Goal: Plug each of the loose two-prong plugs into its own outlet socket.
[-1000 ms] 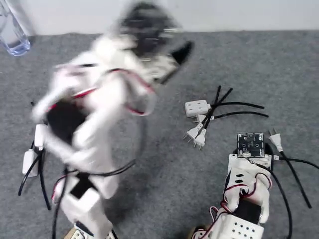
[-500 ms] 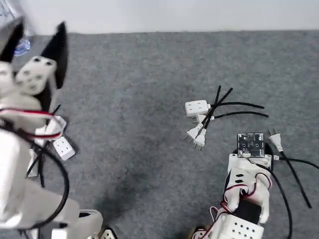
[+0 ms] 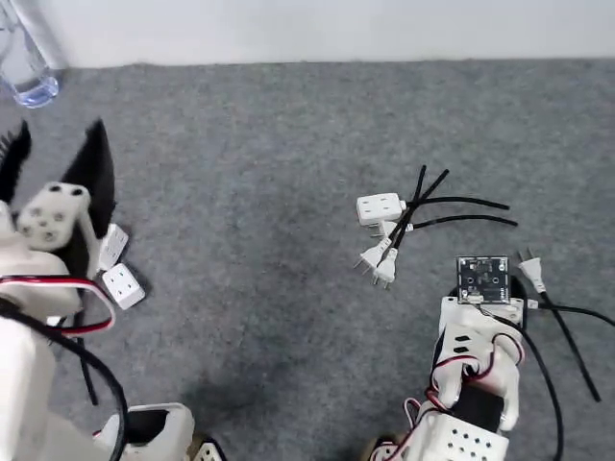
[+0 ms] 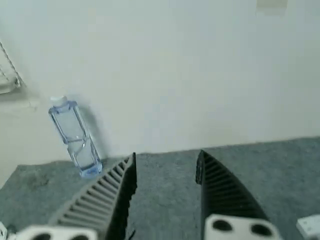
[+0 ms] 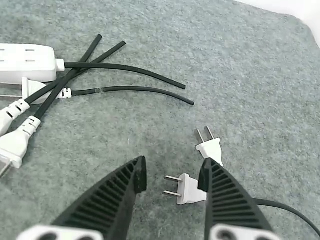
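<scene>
While the left gripper hangs wide open and empty by two white outlet socket blocks at the grey carpet's left edge, the right gripper gapes too, holding nothing, just over two loose white two-prong plugs. More corded white plugs lie beside a third white socket block.

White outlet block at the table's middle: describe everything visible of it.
The outlet block is a white rectangular body with rounded corners, plastic by its look. It lies flat on the grey mat, with faint slots on its upper face. A short black cord leaves one end and stops in a cut end. A white plug lies close along its side; contact cannot be told.
</scene>
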